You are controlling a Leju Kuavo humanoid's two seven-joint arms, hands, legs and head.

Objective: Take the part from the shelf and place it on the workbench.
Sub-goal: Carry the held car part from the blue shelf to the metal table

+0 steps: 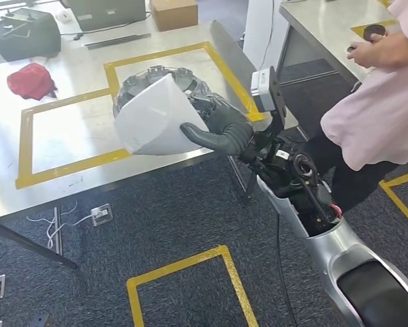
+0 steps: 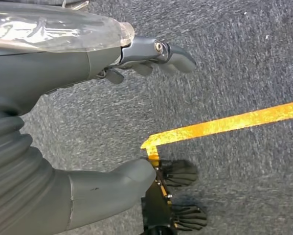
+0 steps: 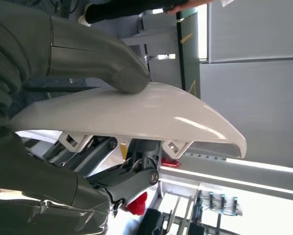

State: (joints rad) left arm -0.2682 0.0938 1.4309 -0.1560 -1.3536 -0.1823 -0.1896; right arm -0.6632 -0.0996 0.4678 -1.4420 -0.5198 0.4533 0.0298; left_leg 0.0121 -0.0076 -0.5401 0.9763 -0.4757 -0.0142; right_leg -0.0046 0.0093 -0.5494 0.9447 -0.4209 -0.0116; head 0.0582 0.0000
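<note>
On the worktop (image 1: pixel 88 163), a red cap (image 1: pixel 30 80) lies outside the yellow tape frame (image 1: pixel 109 158). Over that frame's near edge the white part (image 1: pixel 155 119) hangs, clamped in the right robot hand (image 1: pixel 219 126), thumb on top. A person in pink (image 1: pixel 381 109) stands beside it. The left robot hand (image 2: pixel 100 112), fingers apart and empty, hangs over the carpet

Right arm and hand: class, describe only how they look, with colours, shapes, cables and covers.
The right arm has a silver shell opening onto black parts and cables, with one red wire. A grey-and-black camera box sits at the wrist. The right hand is dark grey, with a ribbed cover and thick rounded fingers.
</note>
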